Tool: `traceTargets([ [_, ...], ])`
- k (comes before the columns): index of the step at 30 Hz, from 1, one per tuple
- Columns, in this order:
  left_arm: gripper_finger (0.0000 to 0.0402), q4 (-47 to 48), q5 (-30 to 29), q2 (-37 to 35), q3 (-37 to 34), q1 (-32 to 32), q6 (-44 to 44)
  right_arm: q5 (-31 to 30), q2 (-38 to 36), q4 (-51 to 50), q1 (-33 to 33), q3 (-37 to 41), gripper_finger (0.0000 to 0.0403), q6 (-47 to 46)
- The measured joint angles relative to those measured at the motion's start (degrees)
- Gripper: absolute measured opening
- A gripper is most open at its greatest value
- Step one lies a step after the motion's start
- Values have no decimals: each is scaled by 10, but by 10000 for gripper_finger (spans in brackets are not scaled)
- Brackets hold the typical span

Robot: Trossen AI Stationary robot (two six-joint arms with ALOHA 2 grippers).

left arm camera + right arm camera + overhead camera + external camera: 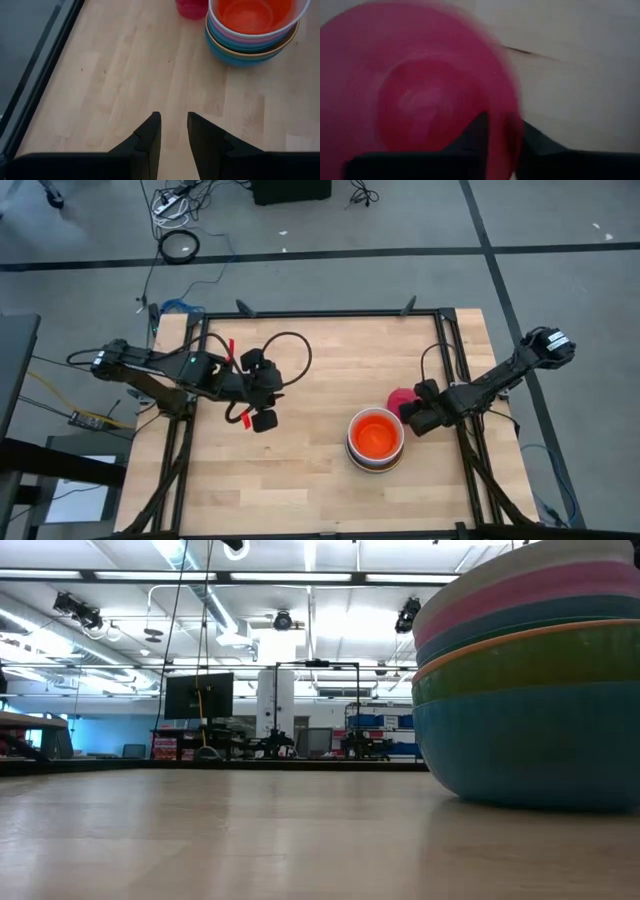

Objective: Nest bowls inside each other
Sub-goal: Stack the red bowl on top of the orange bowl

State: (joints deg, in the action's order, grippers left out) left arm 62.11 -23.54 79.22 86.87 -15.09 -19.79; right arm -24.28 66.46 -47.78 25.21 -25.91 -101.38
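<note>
A wooden bench (300,480) seen from above; a stack of nested bowls (375,440) with an orange one on top sits right of centre; a small magenta bowl (400,397) lies just beside the stack, at its far right; the right end effector (412,418) has one finger either side of that bowl's rim, closing on it; the left end effector (262,392) hovers over bare wood well to the left, fingers slightly apart, holding nothing.
</note>
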Motion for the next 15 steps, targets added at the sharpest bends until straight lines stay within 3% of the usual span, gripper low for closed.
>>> traceTargets([
  [3, 104, 0, 0, 0, 0, 0, 0, -9, 0, 27, 0, 6, 10, 22],
  [8, 104, 0, 0, 0, 0, 0, 0, -36, -1, 29, 2, 6, 3, 22],
  [15, 104, 0, 0, 0, 0, 0, 0, -130, -1, -32, 12, -40, 1, 12],
])
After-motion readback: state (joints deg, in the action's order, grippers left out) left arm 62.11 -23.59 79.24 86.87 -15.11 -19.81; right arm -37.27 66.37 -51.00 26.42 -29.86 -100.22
